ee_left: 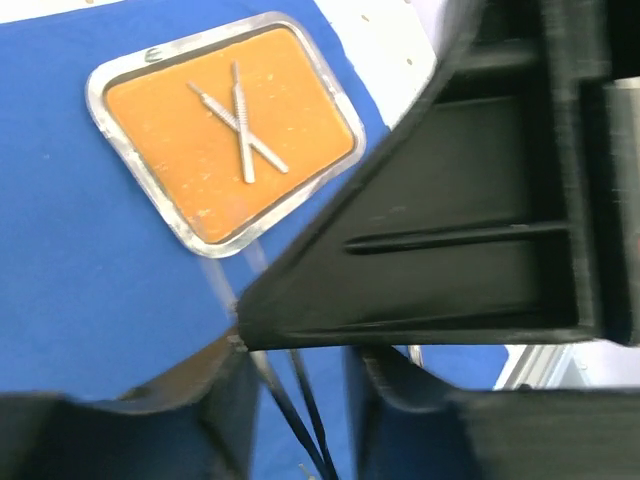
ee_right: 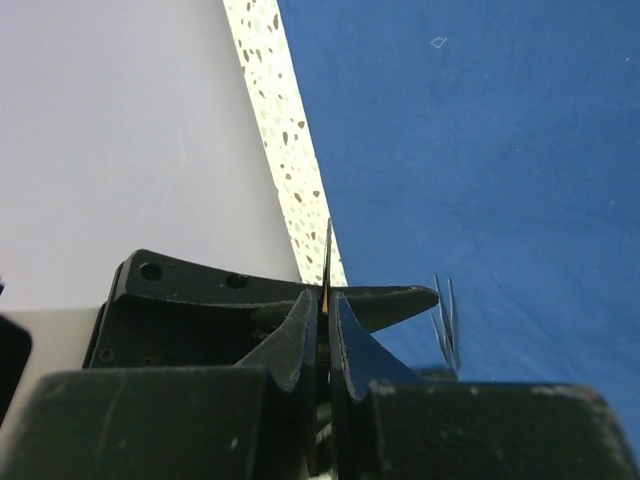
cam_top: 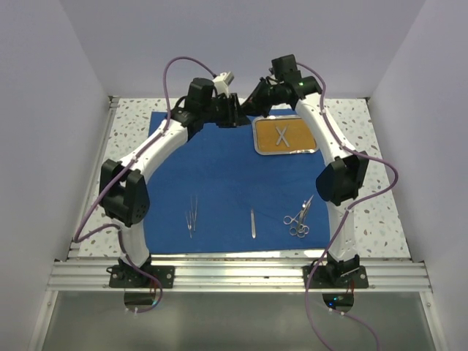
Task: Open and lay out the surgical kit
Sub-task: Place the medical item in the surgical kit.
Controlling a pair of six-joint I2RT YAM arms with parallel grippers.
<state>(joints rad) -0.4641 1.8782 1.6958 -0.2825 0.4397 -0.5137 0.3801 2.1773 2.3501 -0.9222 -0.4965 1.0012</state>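
Observation:
The royal-blue cloth [cam_top: 219, 175] lies spread flat on the table. The steel tray [cam_top: 255, 136] with an orange-brown inside sits at its far right and holds two crossed silver tools [cam_top: 282, 135]. Both also show in the left wrist view, tray [ee_left: 92, 92] and tools [ee_left: 240, 120]. The two grippers meet above the cloth's far edge. My right gripper [ee_right: 326, 300] is shut on a thin instrument [ee_right: 328, 245], seen edge-on. My left gripper [ee_left: 295, 390] is open, its fingers either side of that thin dark instrument [ee_left: 285, 400]. The right gripper's body [ee_left: 470, 200] fills the view above it.
Near the cloth's front lie tweezers [cam_top: 192, 216], a single thin tool [cam_top: 253, 221], and scissors with forceps [cam_top: 300, 218]. The tweezers show in the right wrist view [ee_right: 447, 315]. Speckled tabletop [ee_right: 280, 130] borders the cloth. White walls enclose the table.

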